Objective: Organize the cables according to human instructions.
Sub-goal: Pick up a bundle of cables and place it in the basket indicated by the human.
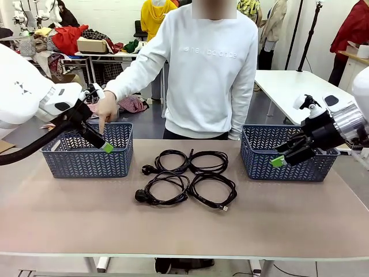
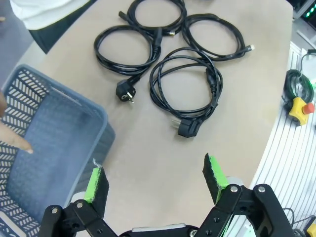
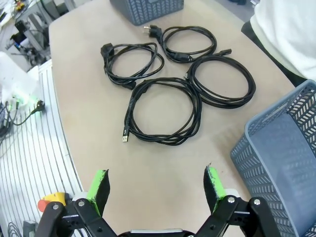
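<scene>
My left hand (image 2: 155, 180) and right hand (image 3: 157, 185) hang empty, fingers spread. Four cables (image 1: 187, 179) lie coiled on the table (image 1: 184, 225) at twelve o'clock. The person (image 1: 207, 69) points into the left basket (image 1: 86, 164), so I'd pinch one coil across all its loops.

The left gripper (image 2: 154, 168) is at the bottom edge, fingers (image 2: 97, 183) spread wide with nothing between the green pads. Four coiled black cables (image 2: 159, 39) lie grouped on the tabletop (image 2: 148, 148) ahead of it. A blue-grey basket (image 2: 74, 100) stands at left; a person's fingertip (image 2: 20, 144) points into it. A yellow, red-buttoned switch (image 2: 298, 108) is at right.
</scene>
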